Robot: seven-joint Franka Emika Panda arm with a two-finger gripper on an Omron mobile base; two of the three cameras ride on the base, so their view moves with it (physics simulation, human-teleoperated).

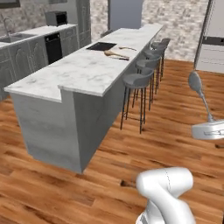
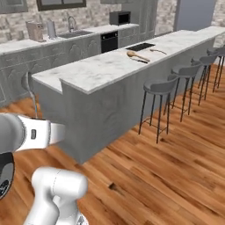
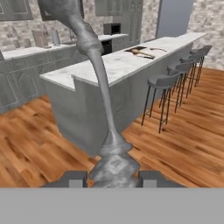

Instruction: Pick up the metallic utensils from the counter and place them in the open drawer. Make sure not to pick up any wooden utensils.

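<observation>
A grey metal spoon [image 3: 94,57] stands upright in my gripper [image 3: 111,177], which is shut on the lower end of its handle, bowl upward. The same spoon [image 1: 195,82] hangs over the wooden floor, well right of the marble island counter [image 1: 83,70]. From the other side the spoon [image 2: 27,83] rises above my white hand at the far left. Far down the counter lies the tan wooden spoon [image 1: 114,54], with a thin small utensil [image 1: 127,48] just beyond it; I cannot tell if that is the knife. The drawer is out of view.
A dark cooktop [image 1: 101,46] is set into the counter beside the utensils. Several grey bar stools [image 1: 138,81] line the island's right side. A second marble top with sink and faucet [image 2: 72,33] runs along the back wall. Open wooden floor [image 1: 170,144] lies between me and the island.
</observation>
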